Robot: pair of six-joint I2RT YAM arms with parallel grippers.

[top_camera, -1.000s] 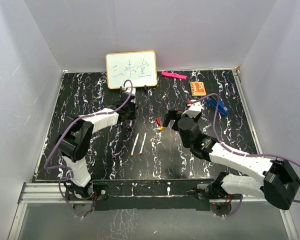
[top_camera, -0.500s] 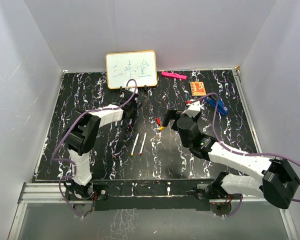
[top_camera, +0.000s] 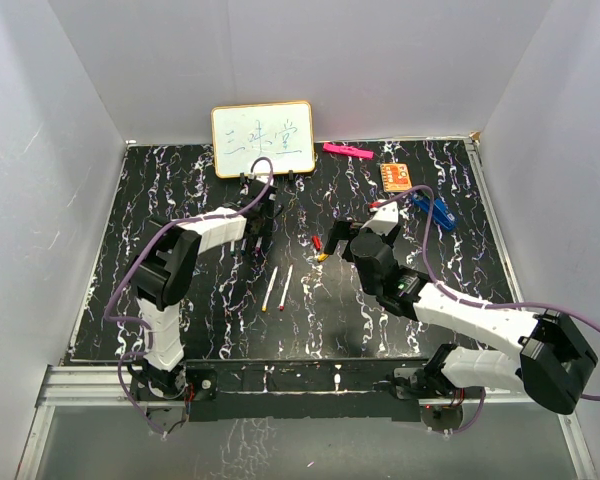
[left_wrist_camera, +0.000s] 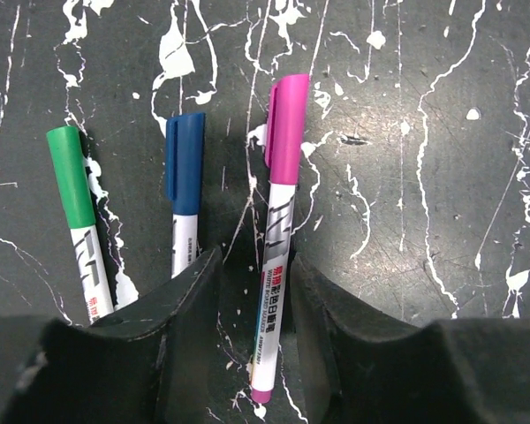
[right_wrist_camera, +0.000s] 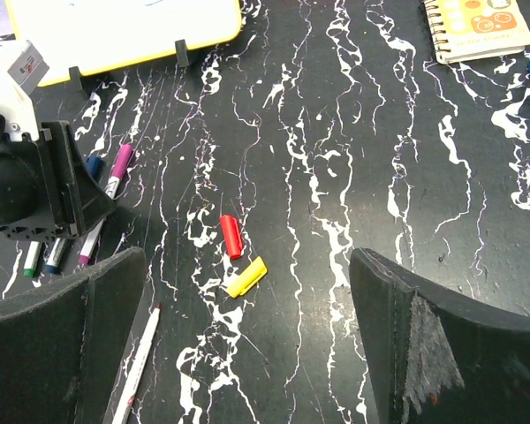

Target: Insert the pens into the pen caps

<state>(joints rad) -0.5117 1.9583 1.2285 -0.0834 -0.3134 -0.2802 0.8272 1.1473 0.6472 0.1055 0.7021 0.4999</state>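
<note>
**Three pens capped, two to go**

At the far left of my capped row lies the green pen (left_wrist_camera: 75, 208), then the blue pen (left_wrist_camera: 184, 190), then the pink pen (left_wrist_camera: 278, 203), each with its cap on, side by side on the table (top_camera: 180, 320). My left gripper (left_wrist_camera: 254, 274) straddles the pink pen with its jaws parted. I see a clear gap on one side, and the pen rests on the table rather than in a grip.

Nearer me, toward the middle, the left bare pen (top_camera: 270, 290) and the right bare pen (top_camera: 286, 283) lie close together and uncapped. Just right of them sit the red cap (right_wrist_camera: 231, 236) and the yellow cap (right_wrist_camera: 246, 276), almost touching. My right gripper (right_wrist_camera: 247, 256) hovers over the caps, jaws spread wide and empty. By my count, that leaves two pens and two caps to join.

For room, the left gripper works tight against the whiteboard (top_camera: 263, 140), whose feet stand just behind the capped row. The table's far left and front centre lie bare. Back right, the pink bar (top_camera: 347, 151), notebook (top_camera: 396, 177) and blue clip (top_camera: 435, 210) crowd the far edge, well apart from the caps.
</note>
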